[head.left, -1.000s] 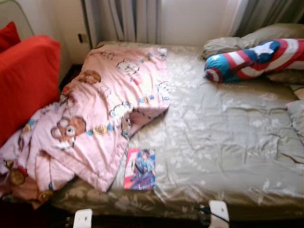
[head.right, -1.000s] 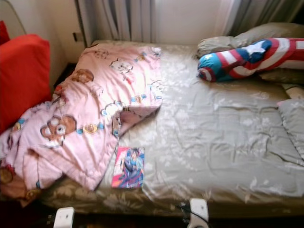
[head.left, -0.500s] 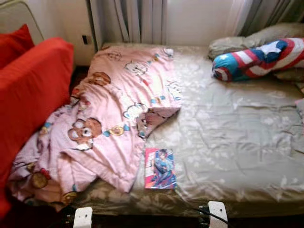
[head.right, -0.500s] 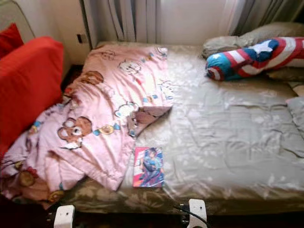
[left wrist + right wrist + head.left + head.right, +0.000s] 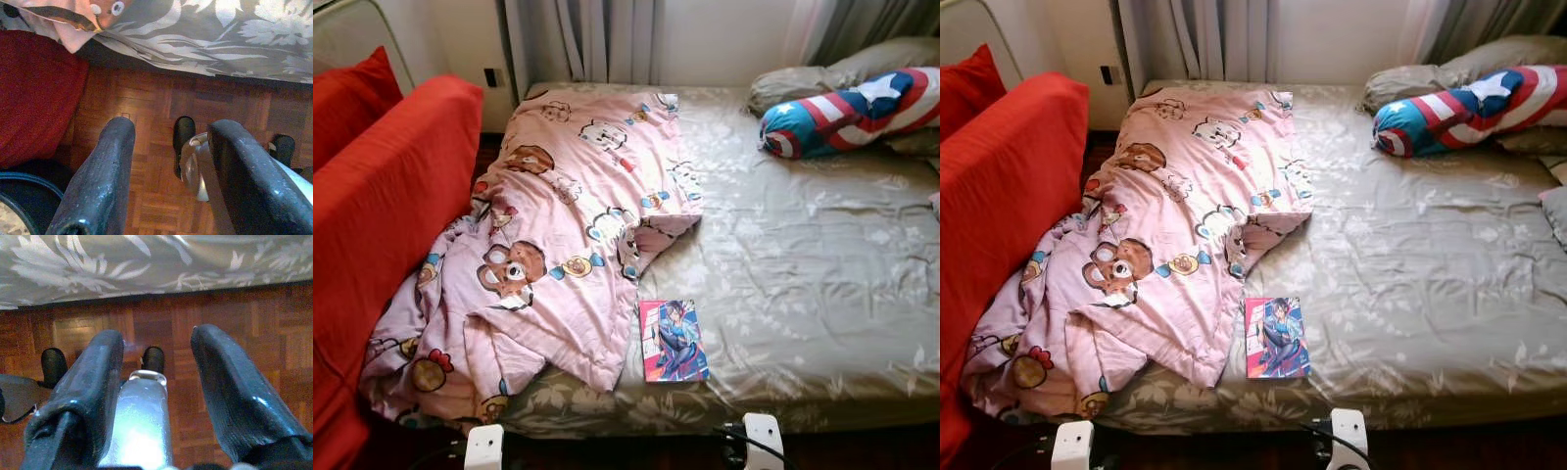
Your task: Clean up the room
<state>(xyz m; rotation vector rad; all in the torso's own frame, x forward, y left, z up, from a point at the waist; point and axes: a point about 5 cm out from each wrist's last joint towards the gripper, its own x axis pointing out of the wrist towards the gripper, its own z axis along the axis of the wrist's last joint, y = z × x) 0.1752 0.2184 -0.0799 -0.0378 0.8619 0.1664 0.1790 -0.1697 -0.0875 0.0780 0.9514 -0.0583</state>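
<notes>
Both arms hang low at the foot of the wide bed covered in a grey-olive sheet with a pale leaf print [image 5: 803, 245]. The left hand [image 5: 168, 161] points down at the brown wooden parquet floor [image 5: 146, 112], its two black fingers released and spread apart with nothing between them. The right hand [image 5: 156, 377] hangs the same way over the parquet, fingers parted and empty.

Ahead of both hands, on the near part of the sheet, lies a thin book with a bright pink and blue illustrated cover [image 5: 673, 340], flat and face up, closer to the right hand than to the left. Just beside it, toward the left hand's side, spreads a crumpled pink quilt printed with cartoon bears [image 5: 558, 245]; its near corner spills over the bed's edge and droops toward the floor, and one fold nearly touches the book.

Far beyond the right hand, at the head of the bed, a long cushion striped red, white and blue with a white star [image 5: 852, 108] rests against grey-olive pillows [image 5: 862, 69]. Off past the left hand stands a red fabric sofa [image 5: 382, 215], close against the quilt's hanging edge. Grey curtains [image 5: 597, 39] hang behind the bed.
</notes>
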